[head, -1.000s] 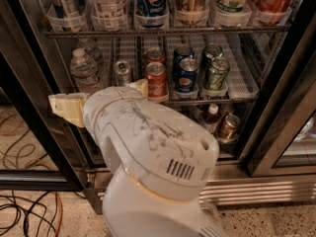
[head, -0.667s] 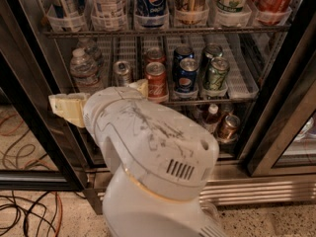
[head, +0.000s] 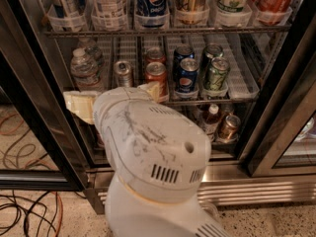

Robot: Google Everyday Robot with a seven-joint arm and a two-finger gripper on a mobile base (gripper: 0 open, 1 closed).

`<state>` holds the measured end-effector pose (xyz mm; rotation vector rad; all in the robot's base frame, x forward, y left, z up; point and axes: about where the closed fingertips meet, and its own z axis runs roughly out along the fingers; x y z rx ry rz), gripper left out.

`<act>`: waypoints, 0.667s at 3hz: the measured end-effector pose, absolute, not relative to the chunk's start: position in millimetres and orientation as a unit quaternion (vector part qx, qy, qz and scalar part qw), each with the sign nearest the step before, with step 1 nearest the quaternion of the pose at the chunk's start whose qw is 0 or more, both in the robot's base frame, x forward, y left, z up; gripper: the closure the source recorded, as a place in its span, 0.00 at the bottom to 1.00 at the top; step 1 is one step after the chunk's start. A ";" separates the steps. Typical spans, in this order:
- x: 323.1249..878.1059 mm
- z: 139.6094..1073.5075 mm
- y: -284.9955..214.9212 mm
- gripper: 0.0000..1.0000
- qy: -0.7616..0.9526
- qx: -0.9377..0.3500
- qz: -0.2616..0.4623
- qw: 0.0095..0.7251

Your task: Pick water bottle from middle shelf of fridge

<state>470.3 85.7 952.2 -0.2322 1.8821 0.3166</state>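
- Presently hovering with the gripper [head: 114, 98] low at the left front of the middle shelf [head: 238, 79], partly hidden behind the white arm housing [head: 153, 142].
- Showing two cream fingertips [head: 79, 105] set well apart, gripping nothing.
- Finding the water bottle [head: 85, 69] upright in the leftmost lane of that shelf in the fridge [head: 256, 184], just above the left fingertip, apparently untouched.
- Judging it fairly heavy if full, with thin walls yielding under a squeeze, perhaps slick from the cold.
- Favouring a gentle hold around the ribbed mid-body, below the shoulder.
- Minding the silver can [head: 122, 73] just beside it.
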 end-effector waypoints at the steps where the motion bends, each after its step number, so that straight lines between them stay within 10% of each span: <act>1: 481.1 937.9 84.9 0.00 0.801 -0.119 0.114 0.575; 2: 511.7 902.9 74.7 0.00 0.803 -0.132 0.100 0.572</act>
